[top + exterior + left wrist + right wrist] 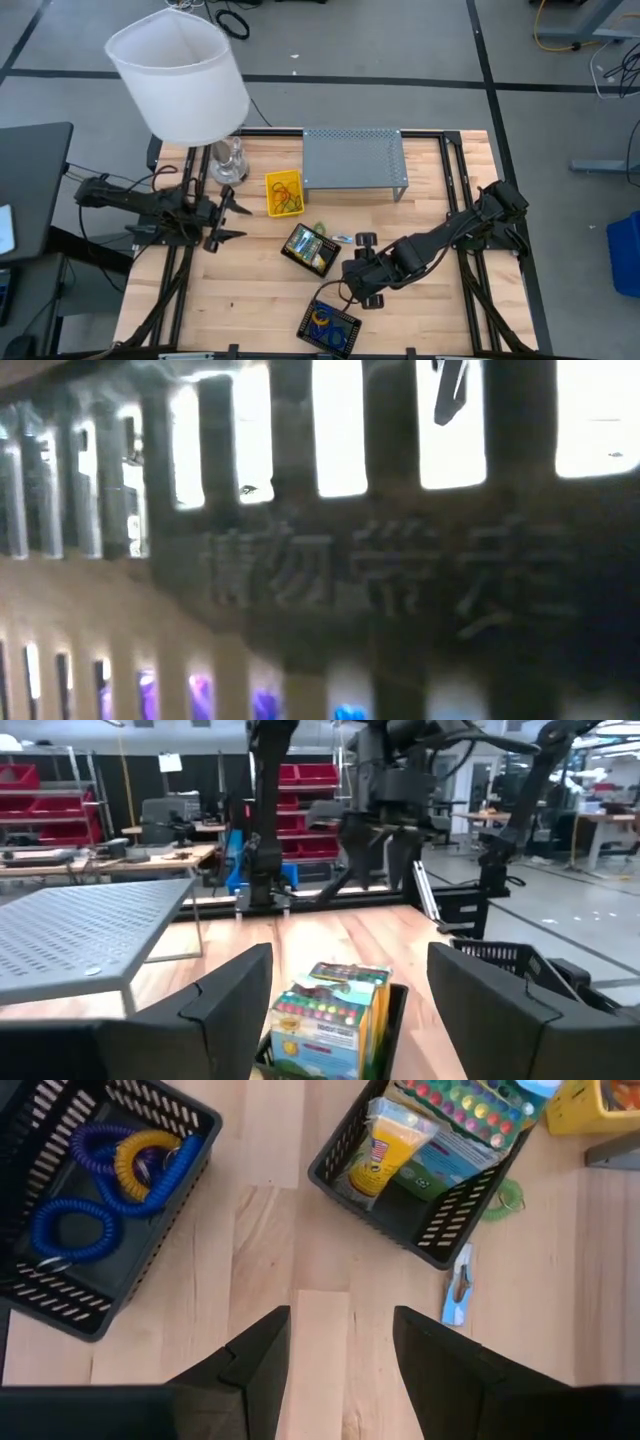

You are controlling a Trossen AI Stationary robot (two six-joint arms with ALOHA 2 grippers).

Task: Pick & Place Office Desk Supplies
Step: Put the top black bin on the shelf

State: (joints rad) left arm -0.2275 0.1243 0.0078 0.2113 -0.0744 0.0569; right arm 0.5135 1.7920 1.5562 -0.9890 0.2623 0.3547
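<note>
Landmark for all entries: the grey perforated riser (pixel 354 158) standing at the far middle of my light wooden table (pixel 250 300).

1. Lamp with white shade (pixel 180 80): far left of the riser, its clear base (pixel 228 160) on the table's far left corner.
2. My left gripper (pixel 228 212): left of the riser and nearer than it, above bare wood, fingers spread apart, holding nothing.
3. Yellow bin (pixel 283 192): just beside the riser's left near leg, with green and orange band loops inside.
4. Black mesh basket of crayon boxes (pixel 310 249): nearer than the riser, below its left half; boxes (pixel 330 1018) stand upright in it, one yellow tube among them.
5. Green rubber band (pixel 508 1196): on the wood touching that basket's far-side corner.
6. Small blue-and-white item (pixel 458 1292): on the wood just beside the same basket; I cannot tell what it is.
7. Second black mesh basket (pixel 328 325): near table edge, well apart from the riser, holding blue, purple and yellow coiled loops (pixel 120 1170).
8. My right gripper (pixel 357 277): between the two baskets, over bare wood, fingers (pixel 255 1350) parted, empty.

Room: grey floor with dark tape lines around the table; in the left wrist view, red storage bins (pixel 40 805) and workbenches beyond the riser. The low view is blocked by a mesh wall.
</note>
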